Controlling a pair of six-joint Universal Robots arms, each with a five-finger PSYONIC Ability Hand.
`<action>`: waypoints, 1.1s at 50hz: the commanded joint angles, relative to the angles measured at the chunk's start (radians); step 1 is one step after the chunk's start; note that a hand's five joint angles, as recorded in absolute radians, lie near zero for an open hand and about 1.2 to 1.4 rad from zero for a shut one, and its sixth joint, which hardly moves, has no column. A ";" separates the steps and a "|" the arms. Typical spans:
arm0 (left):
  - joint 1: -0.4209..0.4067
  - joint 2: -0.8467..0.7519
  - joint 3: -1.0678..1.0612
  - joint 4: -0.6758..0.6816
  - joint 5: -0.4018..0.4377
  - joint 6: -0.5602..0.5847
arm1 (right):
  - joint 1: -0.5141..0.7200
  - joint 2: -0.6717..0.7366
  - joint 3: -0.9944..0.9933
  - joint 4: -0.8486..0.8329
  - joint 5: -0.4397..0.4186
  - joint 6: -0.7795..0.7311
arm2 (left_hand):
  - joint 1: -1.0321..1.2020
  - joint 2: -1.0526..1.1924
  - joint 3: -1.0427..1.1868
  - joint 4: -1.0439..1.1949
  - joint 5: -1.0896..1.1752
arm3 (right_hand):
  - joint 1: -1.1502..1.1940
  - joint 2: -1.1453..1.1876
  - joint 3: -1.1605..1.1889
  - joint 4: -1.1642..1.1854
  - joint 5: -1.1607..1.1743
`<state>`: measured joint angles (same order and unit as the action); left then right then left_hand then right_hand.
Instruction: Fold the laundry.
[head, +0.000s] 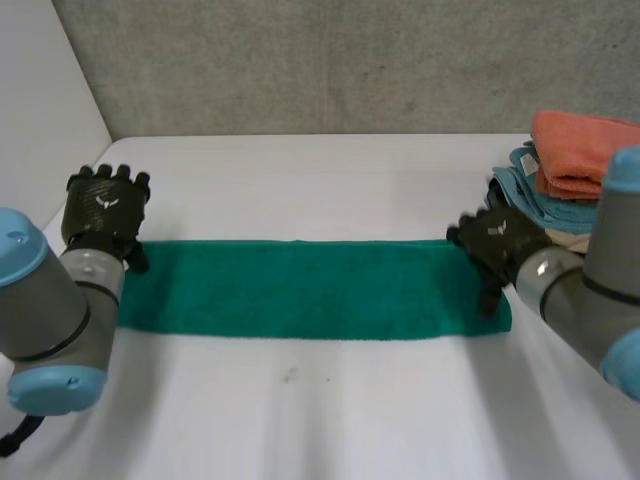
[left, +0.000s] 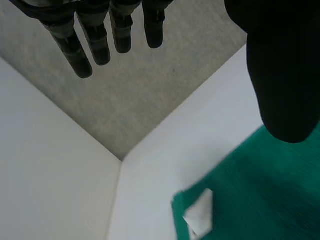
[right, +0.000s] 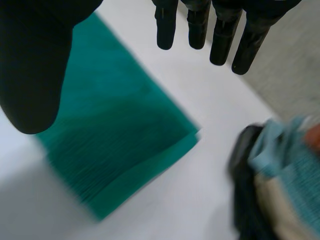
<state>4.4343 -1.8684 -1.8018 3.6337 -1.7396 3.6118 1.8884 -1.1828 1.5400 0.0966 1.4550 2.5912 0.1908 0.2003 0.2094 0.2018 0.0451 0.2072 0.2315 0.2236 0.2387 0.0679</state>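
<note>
A green towel (head: 310, 290) lies flat across the white table (head: 320, 410) as a long folded strip. My left hand (head: 104, 208) hovers over its left end, fingers (left: 92, 40) straight and open, holding nothing. That end of the green towel (left: 260, 200) lies under the thumb, with a white tag (left: 200, 214) at its corner. My right hand (head: 497, 243) is over the right end, open too, its fingers (right: 222, 35) spread above the towel's corner (right: 115, 150).
A stack of folded laundry stands at the back right: an orange towel (head: 580, 150) on top of blue cloths (head: 535, 195), also the pile (right: 280, 180) beside my right hand. A white wall bounds the table at left and a grey concrete one at the back.
</note>
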 joint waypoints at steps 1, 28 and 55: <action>0.037 0.005 -0.045 -0.004 0.038 -0.050 | -0.072 0.014 0.152 -0.144 -0.064 0.009 | -0.007 -0.016 -0.025 -0.018 -0.035 | 0.201 0.176 0.184 0.169 0.165; 0.042 0.008 -0.059 -0.004 0.045 -0.050 | -0.208 0.028 0.230 -0.265 -0.013 -0.075 | -0.010 -0.019 -0.028 -0.021 -0.038 | 1.189 1.165 1.173 1.158 1.154; 0.045 0.044 -0.062 -0.006 0.037 -0.051 | 0.191 0.089 -0.189 -0.262 0.152 -0.379 | -0.010 -0.019 -0.028 -0.021 -0.038 | 1.189 1.165 1.173 1.158 1.154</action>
<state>4.4767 -1.8295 -1.8648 3.6279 -1.7022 3.5603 1.8017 -1.2387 1.5921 -0.1714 1.5360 2.2027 0.1909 0.2003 0.2093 0.2018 0.0451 0.9676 1.1745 1.1786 1.1898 0.9830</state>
